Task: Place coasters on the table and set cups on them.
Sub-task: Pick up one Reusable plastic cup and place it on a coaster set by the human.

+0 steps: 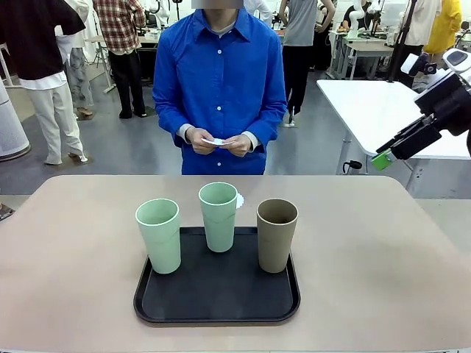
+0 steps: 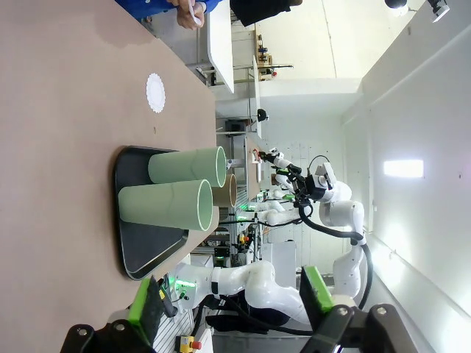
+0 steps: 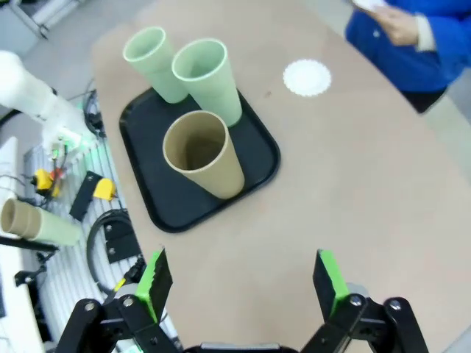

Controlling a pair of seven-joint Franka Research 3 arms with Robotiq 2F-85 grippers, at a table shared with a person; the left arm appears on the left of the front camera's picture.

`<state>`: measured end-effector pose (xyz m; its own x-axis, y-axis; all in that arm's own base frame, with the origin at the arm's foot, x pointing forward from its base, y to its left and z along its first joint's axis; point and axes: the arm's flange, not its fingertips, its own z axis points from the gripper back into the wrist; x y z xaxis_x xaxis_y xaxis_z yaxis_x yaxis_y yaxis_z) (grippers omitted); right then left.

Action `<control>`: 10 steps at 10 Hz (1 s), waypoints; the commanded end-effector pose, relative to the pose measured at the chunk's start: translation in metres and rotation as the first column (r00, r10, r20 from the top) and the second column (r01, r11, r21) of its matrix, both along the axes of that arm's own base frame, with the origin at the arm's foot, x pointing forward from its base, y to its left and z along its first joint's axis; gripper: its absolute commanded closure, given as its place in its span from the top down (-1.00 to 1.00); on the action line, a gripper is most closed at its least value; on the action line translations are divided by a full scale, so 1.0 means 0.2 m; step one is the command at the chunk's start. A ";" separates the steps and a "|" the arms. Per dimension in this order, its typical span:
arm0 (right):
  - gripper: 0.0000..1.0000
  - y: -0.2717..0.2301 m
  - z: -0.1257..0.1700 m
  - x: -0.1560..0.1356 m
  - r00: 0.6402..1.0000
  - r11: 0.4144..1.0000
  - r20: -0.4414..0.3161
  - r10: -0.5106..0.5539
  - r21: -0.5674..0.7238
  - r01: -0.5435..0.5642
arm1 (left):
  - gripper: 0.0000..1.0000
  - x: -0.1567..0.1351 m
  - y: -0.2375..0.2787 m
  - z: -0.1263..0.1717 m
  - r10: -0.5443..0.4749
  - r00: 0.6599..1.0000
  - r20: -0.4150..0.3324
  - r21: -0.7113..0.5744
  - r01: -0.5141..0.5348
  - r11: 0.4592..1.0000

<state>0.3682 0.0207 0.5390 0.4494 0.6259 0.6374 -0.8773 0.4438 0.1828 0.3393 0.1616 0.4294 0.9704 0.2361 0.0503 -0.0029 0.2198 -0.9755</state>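
Note:
Three cups stand upright on a black tray (image 1: 213,312): a mint cup (image 1: 158,235) at the left, a mint cup (image 1: 218,217) in the middle and a brown cup (image 1: 277,235) at the right. One white coaster (image 3: 307,77) lies on the beige table (image 1: 368,257) just behind the middle cup, and its edge (image 1: 239,200) peeks out there. The person holds more white coasters (image 1: 215,141) in both hands at the far side. My right gripper (image 1: 384,156) hangs open and empty, high above the table's far right. My left gripper (image 2: 232,305) is open and empty too, well back from the tray.
A white rectangular table (image 1: 375,103) stands behind on the right, under my right arm. Bare beige tabletop runs on both sides of the tray and in front of the person. Other people stand farther back.

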 end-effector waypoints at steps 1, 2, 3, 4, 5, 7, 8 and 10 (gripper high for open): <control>1.00 -0.10 -0.12 0.05 0.973 0.964 0.151 0.173 0.179 -0.199 | 1.00 0.00 0.01 0.00 0.003 1.000 0.021 -0.013 -0.003 1.000; 1.00 -0.13 -0.20 0.09 0.978 0.955 0.152 0.146 0.237 -0.179 | 1.00 0.00 0.01 0.00 0.003 1.000 0.021 -0.013 -0.003 1.000; 1.00 -0.16 -0.29 0.13 0.974 0.936 0.160 0.160 0.288 -0.201 | 1.00 0.00 0.01 0.00 0.003 1.000 0.021 -0.013 -0.003 1.000; 1.00 -0.18 -0.37 0.17 0.965 0.909 0.185 0.186 0.340 -0.241 | 1.00 0.00 0.01 0.00 0.003 1.000 0.021 -0.013 -0.003 1.000; 1.00 -0.17 -0.44 0.18 0.963 0.908 0.212 0.169 0.346 -0.235 | 1.00 0.00 0.01 0.00 0.003 1.000 0.021 -0.013 -0.003 1.000; 1.00 -0.14 -0.55 0.16 0.946 0.925 0.256 0.197 0.272 -0.266 | 1.00 0.00 0.01 0.00 0.003 1.000 0.021 -0.013 -0.003 1.000; 1.00 -0.14 -0.61 0.15 0.943 0.919 0.225 0.244 0.258 -0.299 | 1.00 0.00 0.01 0.00 0.003 1.000 0.021 -0.013 -0.003 1.000; 1.00 -0.13 -0.65 0.14 0.947 0.923 0.214 0.241 0.250 -0.292 | 1.00 0.00 0.01 0.00 0.003 1.000 0.021 -0.013 -0.003 1.000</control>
<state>0.4004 -0.0030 0.4113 0.1691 0.4843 0.8584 -0.9825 0.1519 0.1078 0.3392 0.1617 0.4295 0.9704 0.2363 0.0503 -0.0028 0.2194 -0.9756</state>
